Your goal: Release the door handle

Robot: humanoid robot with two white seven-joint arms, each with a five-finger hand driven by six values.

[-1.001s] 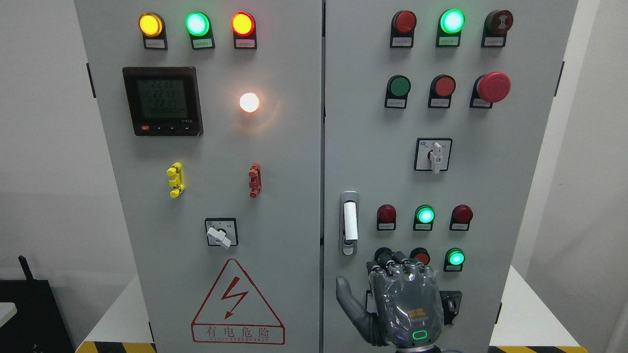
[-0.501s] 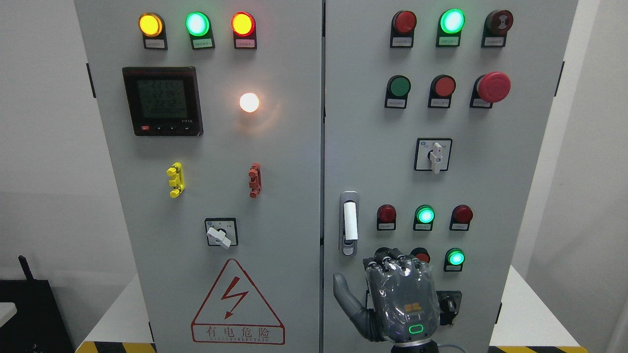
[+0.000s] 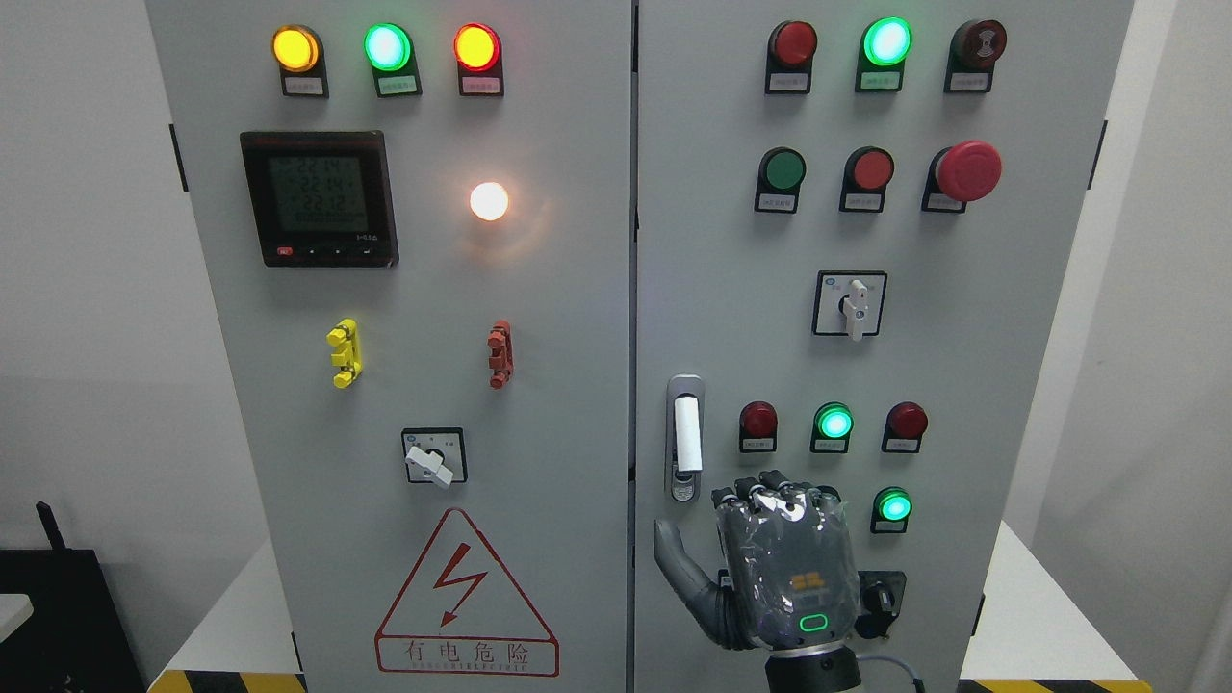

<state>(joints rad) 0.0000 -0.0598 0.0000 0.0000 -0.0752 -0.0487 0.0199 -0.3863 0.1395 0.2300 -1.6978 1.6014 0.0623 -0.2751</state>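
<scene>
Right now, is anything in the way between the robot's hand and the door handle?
No, nothing visible is. The right hand sits below and to the right of the door handle, not touching it. Only bare grey door panel lies between them. The fingers are curled and hold nothing.

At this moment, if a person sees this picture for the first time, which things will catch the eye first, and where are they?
The lit lamps stand out first: the amber, green and orange-red lamps along the left door's top, and the white lamp glowing beneath them. Next comes the big red mushroom button at the upper right. At the bottom, the right hand rises before the right door, just below and right of the door handle, not touching it.
</scene>
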